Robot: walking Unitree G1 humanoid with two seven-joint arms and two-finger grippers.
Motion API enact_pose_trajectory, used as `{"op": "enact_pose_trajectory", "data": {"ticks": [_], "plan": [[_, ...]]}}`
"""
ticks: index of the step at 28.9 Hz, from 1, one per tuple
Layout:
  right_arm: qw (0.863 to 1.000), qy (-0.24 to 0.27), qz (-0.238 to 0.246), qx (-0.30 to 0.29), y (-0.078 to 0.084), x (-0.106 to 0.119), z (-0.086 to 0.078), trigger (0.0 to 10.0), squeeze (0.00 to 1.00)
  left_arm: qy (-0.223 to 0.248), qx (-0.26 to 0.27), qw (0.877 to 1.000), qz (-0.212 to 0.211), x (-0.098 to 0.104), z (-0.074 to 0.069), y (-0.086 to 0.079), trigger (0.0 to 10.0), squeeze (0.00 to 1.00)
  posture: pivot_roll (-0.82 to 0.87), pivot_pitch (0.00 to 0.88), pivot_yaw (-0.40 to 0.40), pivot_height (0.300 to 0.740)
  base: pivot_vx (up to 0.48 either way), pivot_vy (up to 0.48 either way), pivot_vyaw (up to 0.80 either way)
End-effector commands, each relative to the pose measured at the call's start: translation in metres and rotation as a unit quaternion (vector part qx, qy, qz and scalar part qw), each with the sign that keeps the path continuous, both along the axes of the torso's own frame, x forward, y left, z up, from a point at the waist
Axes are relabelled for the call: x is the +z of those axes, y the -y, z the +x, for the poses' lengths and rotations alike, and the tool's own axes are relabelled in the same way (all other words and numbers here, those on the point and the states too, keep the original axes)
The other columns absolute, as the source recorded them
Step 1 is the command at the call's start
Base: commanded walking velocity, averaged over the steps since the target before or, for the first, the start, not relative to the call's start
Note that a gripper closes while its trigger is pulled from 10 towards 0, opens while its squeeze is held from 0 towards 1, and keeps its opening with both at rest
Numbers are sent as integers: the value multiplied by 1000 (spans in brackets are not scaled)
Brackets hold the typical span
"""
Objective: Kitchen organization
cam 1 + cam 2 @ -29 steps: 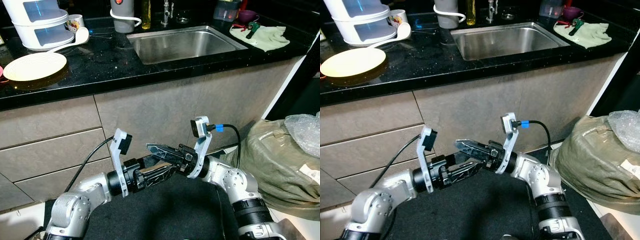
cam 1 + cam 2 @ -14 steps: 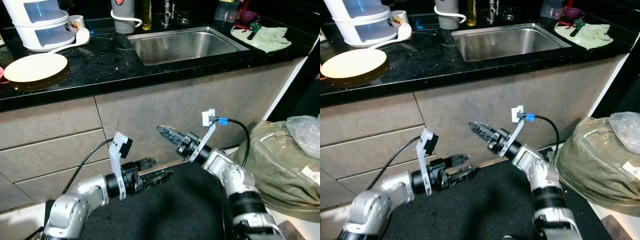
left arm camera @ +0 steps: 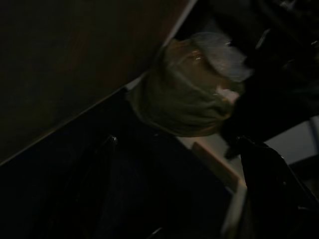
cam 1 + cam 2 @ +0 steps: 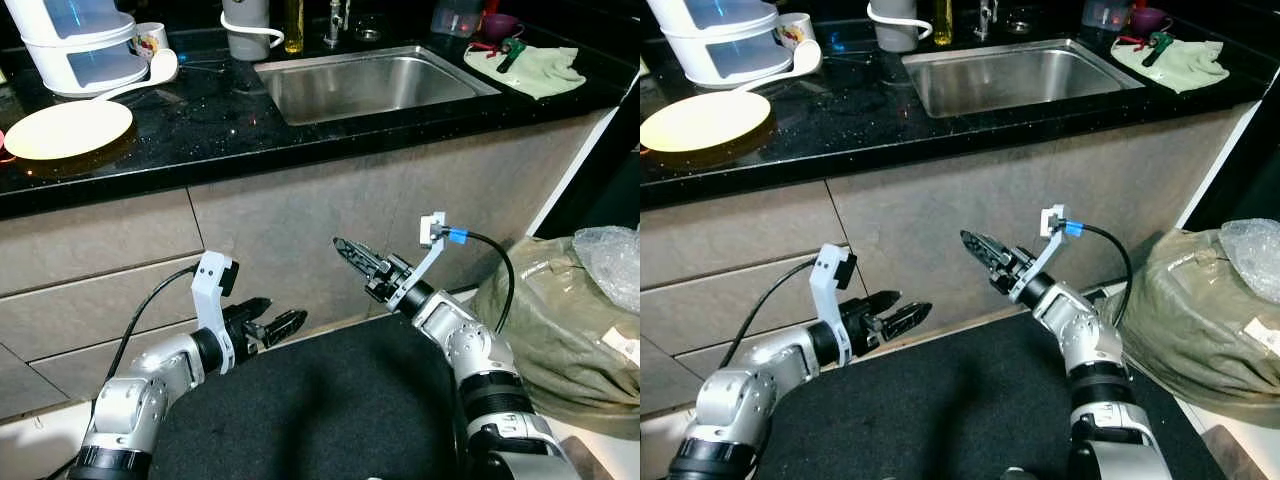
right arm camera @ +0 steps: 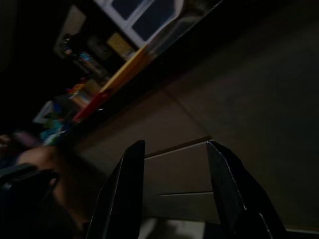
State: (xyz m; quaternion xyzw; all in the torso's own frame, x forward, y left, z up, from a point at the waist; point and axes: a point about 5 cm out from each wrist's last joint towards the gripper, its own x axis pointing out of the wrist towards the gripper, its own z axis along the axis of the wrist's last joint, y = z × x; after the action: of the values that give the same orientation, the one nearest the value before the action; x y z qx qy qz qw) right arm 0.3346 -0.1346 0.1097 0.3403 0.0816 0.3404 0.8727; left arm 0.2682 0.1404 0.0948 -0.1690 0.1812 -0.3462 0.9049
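Left eye view puts the right gripper [image 4: 348, 251] low in front of the cabinet fronts [image 4: 330, 215], fingers pointing up and to the robot's left; the right wrist view shows its two black fingers [image 5: 122, 191] set well apart with nothing between them. The left gripper [image 4: 275, 322] hangs lower, near the left drawer fronts [image 4: 90, 290], its fingers wide apart and also holding nothing. Open room lies between the two grippers and the cabinet faces, and neither touches them.

Above runs the front edge of the black desk [image 4: 220, 130]. A steel sink [image 4: 375, 85] is set into it. On the robot's left a pale yellow plate [image 4: 68, 130] lies close to that front edge, with a white stacked container [image 4: 80, 45] and a mug [image 4: 150, 38] behind it. A green cloth [image 4: 530, 70] lies right of the sink, near the desk's corner. On the floor to the right sits a bulky olive bag [image 4: 560, 320], just beside the right arm.
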Motion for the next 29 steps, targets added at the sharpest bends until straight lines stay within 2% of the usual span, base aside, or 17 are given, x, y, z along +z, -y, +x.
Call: {"op": "enact_pose_trajectory", "data": {"ticks": [1, 3, 4, 6, 9, 10, 12, 14, 17, 20, 24, 26, 28, 29], "plan": [[1000, -5, -10, -19, 2, -2, 2, 10000, 0, -1, 24, 1000, 19, -4, 4, -5, 10000, 0, 10, 0, -20, 732, 0, 0, 0], [1000, -12, -4, -22, 3, -4, 3, 10000, 0, -7, 59, 998, 9, -5, 11, -10, 10000, 0, 10, 0, -19, 732, 0, 0, 0], [1000, -12, -4, -22, 3, -4, 3, 10000, 0, -7, 59, 998, 9, -5, 11, -10, 10000, 0, 10, 0, -19, 732, 0, 0, 0], [999, 5, 19, 33, -2, 2, -4, 10000, 0, 3, -3, 1000, -27, 4, 1, -2, 10000, 0, 11, 0, -20, 732, 0, 0, 0], [995, 23, 30, 92, -8, 6, -13, 10000, 0, 12, -83, 996, -39, 10, -15, 9, 10000, 0, 11, 0, -19, 732, 0, 0, 0], [995, 23, 30, 92, -8, 6, -13, 10000, 0, 12, -83, 996, -39, 10, -15, 9, 10000, 0, 11, 0, -19, 732, 0, 0, 0], [992, 30, 29, 115, -11, 6, -17, 10000, 0, 14, -120, 992, -42, 11, -24, 13, 10000, 0, 11, 0, -19, 732, 0, 0, 0], [994, 28, 15, 107, -12, 2, -17, 10000, 0, 13, -140, 989, -49, 12, -30, 14, 10000, 0, 11, 0, -19, 732, 0, 0, 0], [997, 16, -6, 71, -11, -4, -11, 10000, 0, 10, -129, 991, -34, 7, -28, 12, 10000, 0, 14, 0, -20, 732, 0, 0, 0], [999, 5, -6, 51, -11, -7, -8, 10000, 0, 7, -121, 992, -30, 4, -26, 12, 10000, 0, 14, 0, -20, 732, 0, 0, 0], [997, 12, -2, 72, -14, -5, -12, 10000, 0, 7, -131, 991, -37, 6, -30, 14, 10000, 0, 14, 0, -21, 732, 0, 0, 0], [998, 10, -10, 60, -12, -6, -11, 10000, 0, 9, -119, 993, -23, 4, -28, 13, 10000, 0, 14, 0, -22, 732, 0, 0, 0], [999, 8, -22, 40, -10, -8, -8, 10000, 0, 4, -83, 996, -10, 1, -20, 9, 10000, 0, 16, 0, -23, 732, 0, 0, 0], [1000, 0, -30, -2, -4, -9, -2, 10000, 0, -10, -19, 1000, 17, -7, -8, 1, 10000, 0, 15, 0, -23, 732, 0, 0, 0]]}}
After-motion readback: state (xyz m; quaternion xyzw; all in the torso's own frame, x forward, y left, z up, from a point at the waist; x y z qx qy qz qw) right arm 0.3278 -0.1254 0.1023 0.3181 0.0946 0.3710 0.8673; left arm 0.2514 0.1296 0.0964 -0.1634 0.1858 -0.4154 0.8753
